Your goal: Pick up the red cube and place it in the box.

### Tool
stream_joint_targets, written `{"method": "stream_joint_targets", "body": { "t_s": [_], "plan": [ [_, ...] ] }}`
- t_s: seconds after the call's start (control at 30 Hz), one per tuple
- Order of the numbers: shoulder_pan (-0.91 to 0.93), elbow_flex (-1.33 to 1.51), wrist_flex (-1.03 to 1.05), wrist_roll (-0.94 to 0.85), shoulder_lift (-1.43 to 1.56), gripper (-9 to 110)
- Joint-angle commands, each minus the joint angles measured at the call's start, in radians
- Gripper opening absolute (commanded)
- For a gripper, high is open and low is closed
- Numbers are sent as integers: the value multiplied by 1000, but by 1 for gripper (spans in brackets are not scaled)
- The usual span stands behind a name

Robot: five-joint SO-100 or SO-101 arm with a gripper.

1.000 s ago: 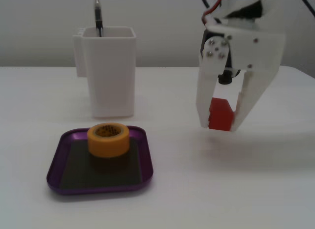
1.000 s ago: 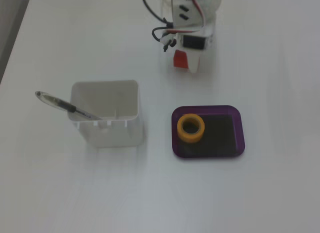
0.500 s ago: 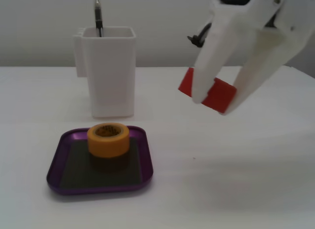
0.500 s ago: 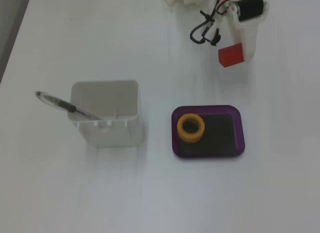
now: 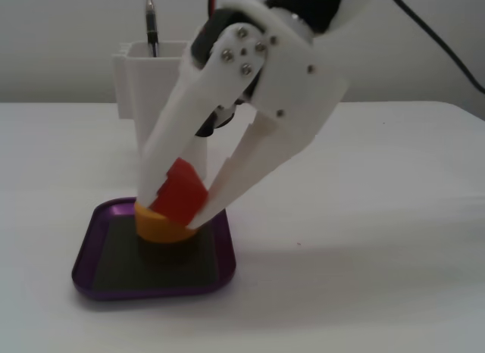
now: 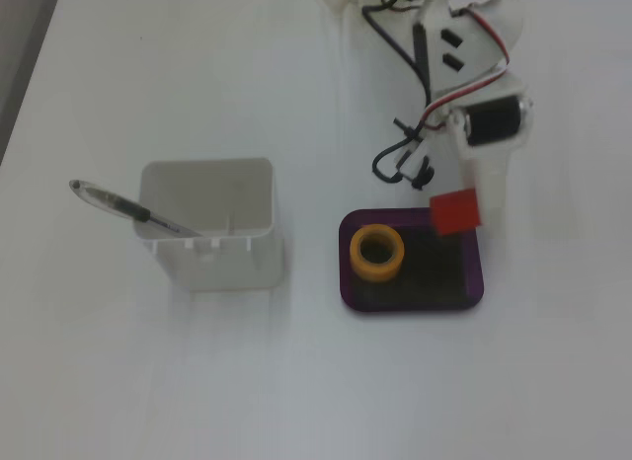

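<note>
My gripper [image 5: 179, 209] is shut on the red cube [image 5: 180, 189] and holds it tilted between its white fingers, just above the purple box [image 5: 97, 226]. A yellow tape roll [image 5: 158, 227] stands on the box's dark floor, right under the cube in the front fixed view. In the fixed view from above, the gripper [image 6: 457, 219] holds the cube [image 6: 455, 211] over the upper right corner of the box [image 6: 347, 282], and the tape roll [image 6: 357, 251] sits at the box's left side. I cannot tell whether the cube touches the roll.
A tall white container [image 6: 212, 258] with a pen [image 6: 118, 205] stands left of the box; in the front fixed view the container [image 5: 144, 80] stands behind the arm. Arm cables [image 6: 405, 149] hang above the box. The table is white.
</note>
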Motion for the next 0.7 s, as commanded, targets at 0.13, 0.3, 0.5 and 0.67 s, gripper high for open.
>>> {"method": "stream_joint_targets", "body": {
  "t_s": [0.13, 0.3, 0.5, 0.67],
  "plan": [
    [23, -115, -9, 5, -118, -1],
    [23, -115, -9, 5, -133, -1],
    [25, -112, -20, 6, -135, 0],
    [25, -109, -20, 6, -137, 0]
  ]
}}
